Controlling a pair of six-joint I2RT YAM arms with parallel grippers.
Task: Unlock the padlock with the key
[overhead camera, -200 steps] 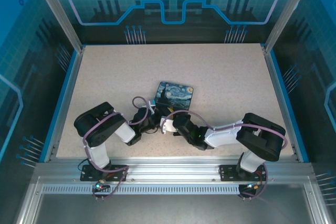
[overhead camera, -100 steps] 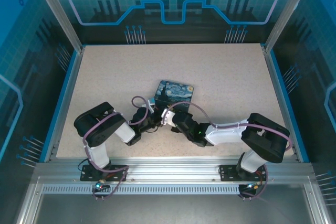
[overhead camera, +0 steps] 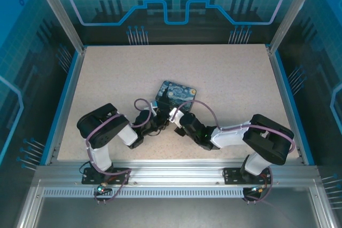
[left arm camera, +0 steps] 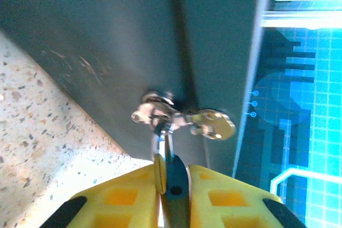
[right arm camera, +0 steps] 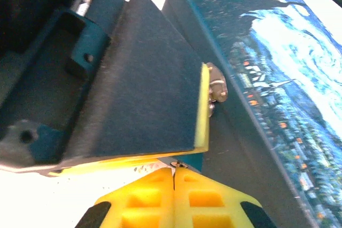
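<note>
The left gripper (left arm camera: 171, 164) is opening around the padlock (left arm camera: 174, 186); just right, the right gripper (right arm camera: 173, 174) sits pressed together.

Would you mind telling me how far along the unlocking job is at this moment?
Done: the left gripper has the padlock between its fingers, beside the tin. In hand: the right gripper is shut, apparently pinching the key, close by. Left: finishing the turn of the key in the lock; nothing shows the lock open yet.
</note>
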